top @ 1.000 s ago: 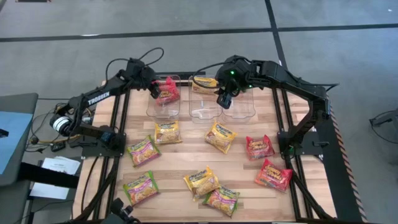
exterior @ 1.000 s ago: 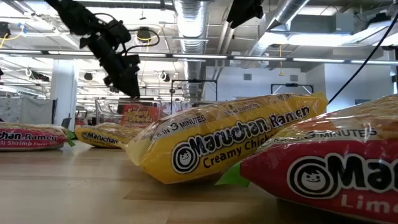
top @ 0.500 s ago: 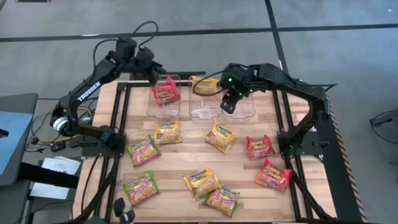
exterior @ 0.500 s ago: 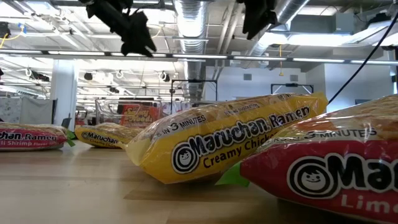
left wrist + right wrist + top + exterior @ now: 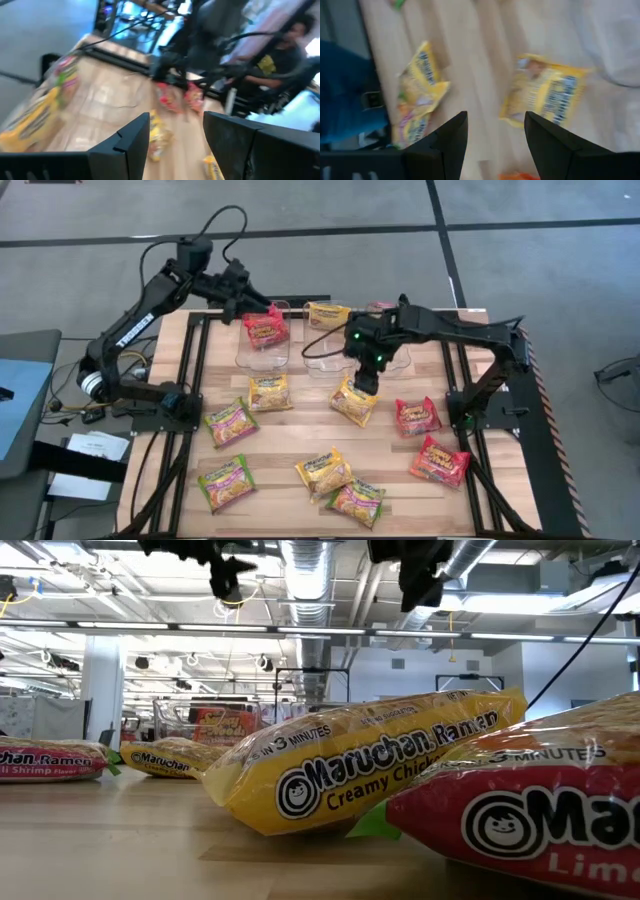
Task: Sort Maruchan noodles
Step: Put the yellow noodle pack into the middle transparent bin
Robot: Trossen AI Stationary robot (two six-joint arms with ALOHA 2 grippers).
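Observation:
Several Maruchan packets lie flat on the wooden table. My right gripper point(image 5: 364, 376) hovers open over the far edge of a yellow packet point(image 5: 355, 401), which the right wrist view shows past the fingers point(image 5: 546, 93). My left gripper point(image 5: 246, 290) is open and raised above the left clear bin point(image 5: 262, 350). A red packet point(image 5: 265, 328) sits in that bin, and a yellow packet point(image 5: 328, 315) in the middle bin. In the low view both grippers hang high, the left point(image 5: 225, 570) and the right point(image 5: 420, 580).
Loose on the table are a yellow packet point(image 5: 269, 392), green-and-pink ones point(image 5: 231, 421) point(image 5: 226, 482) point(image 5: 356, 500), another yellow point(image 5: 323, 472) and red ones point(image 5: 416, 416) point(image 5: 439, 460). A third clear bin point(image 5: 392, 356) lies partly under my right arm. A person sits beyond the table in the left wrist view.
My left gripper has risen from beside the red packet at the left bin; the packet has stayed in the bin. My right gripper has moved from above the bins toward the near edge and down, over the yellow packet.

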